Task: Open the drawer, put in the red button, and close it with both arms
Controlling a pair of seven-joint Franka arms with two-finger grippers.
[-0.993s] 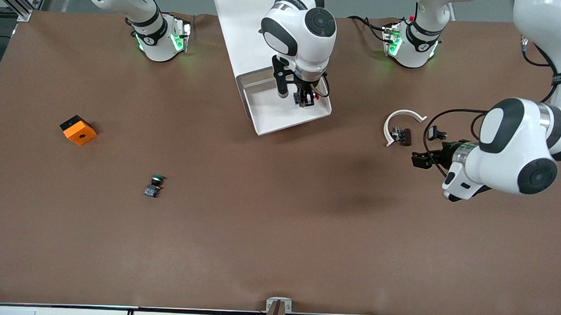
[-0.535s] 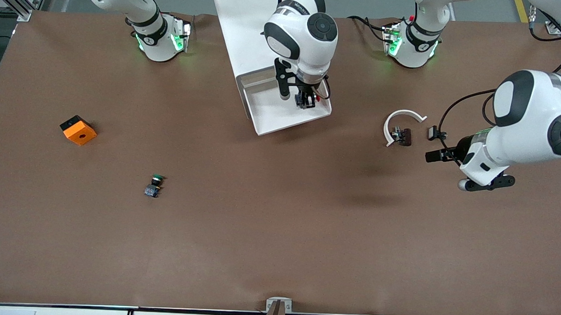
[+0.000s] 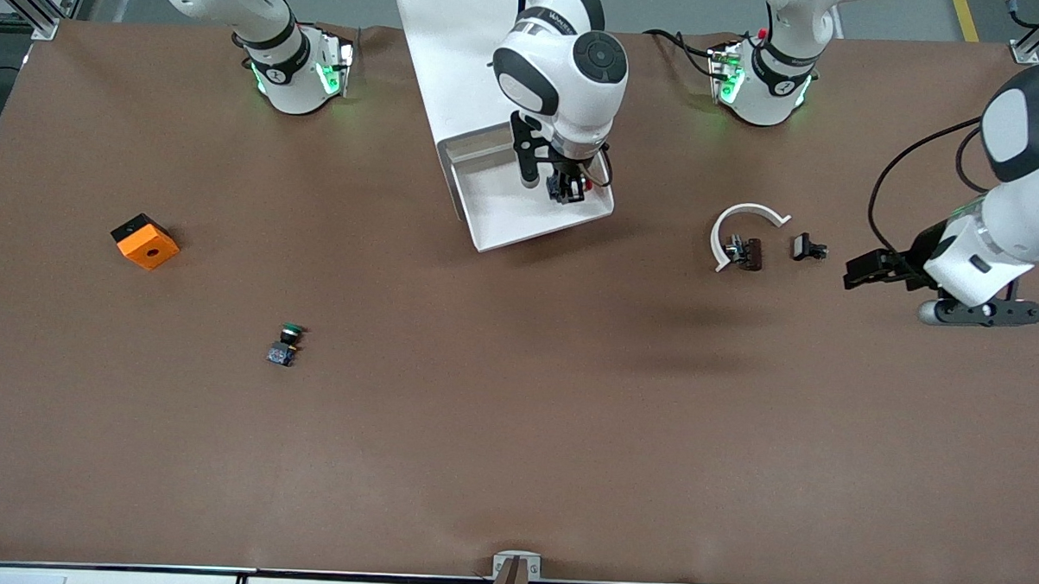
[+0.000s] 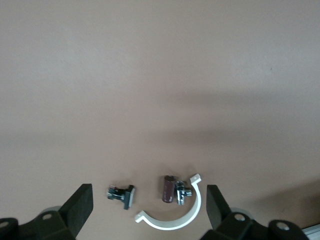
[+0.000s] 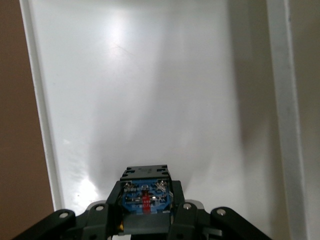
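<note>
The drawer (image 3: 505,215) stands pulled out of the white cabinet (image 3: 446,47), its white tray floor bare (image 5: 150,90). My right gripper (image 3: 565,188) hangs low over the tray near its front corner, shut on the red button (image 3: 568,186). In the right wrist view the button's black and blue body (image 5: 145,192) sits between the fingers and its cap is hidden. My left gripper (image 3: 862,271) is open and holds nothing. It hangs over the table toward the left arm's end, beside the small parts there, with the fingers (image 4: 80,207) wide apart.
A white curved clip (image 3: 740,224), a dark cylinder (image 3: 752,253) and a small black part (image 3: 806,248) lie between the drawer and my left gripper. A green-capped button (image 3: 285,344) and an orange block (image 3: 145,242) lie toward the right arm's end.
My left arm has swung away from the small parts toward its own end of the table, staying open. My right gripper, still holding the button, shifted slightly over the tray.
</note>
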